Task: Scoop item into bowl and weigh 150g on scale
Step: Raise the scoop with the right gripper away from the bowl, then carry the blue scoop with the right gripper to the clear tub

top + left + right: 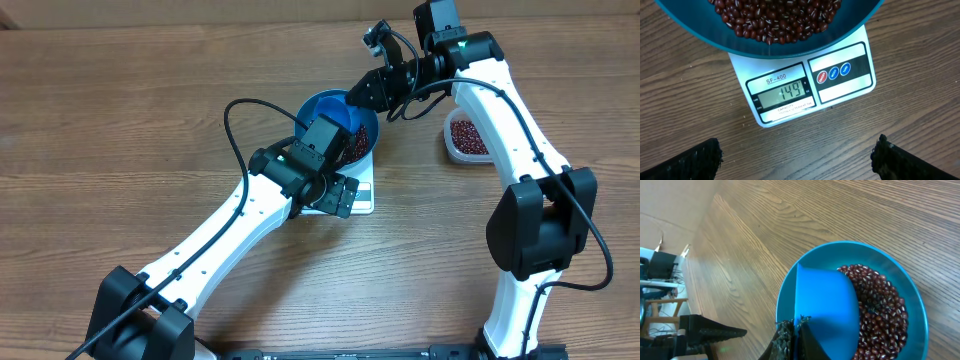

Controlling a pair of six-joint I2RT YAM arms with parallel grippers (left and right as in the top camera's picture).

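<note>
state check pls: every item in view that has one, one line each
scale: on, display reads 149, bowl on top
bowl: sits on the scale, partly filled with beans
scoop: held over the bowl, tipped, no beans visible on it
tub: on the table, beans left in it
left end effector: open, empty, hovering by the scale display
right end effector: shut on the scoop

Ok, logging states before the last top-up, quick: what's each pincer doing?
Left pincer: open, holding nothing.
Right pincer: closed on the blue scoop.
</note>
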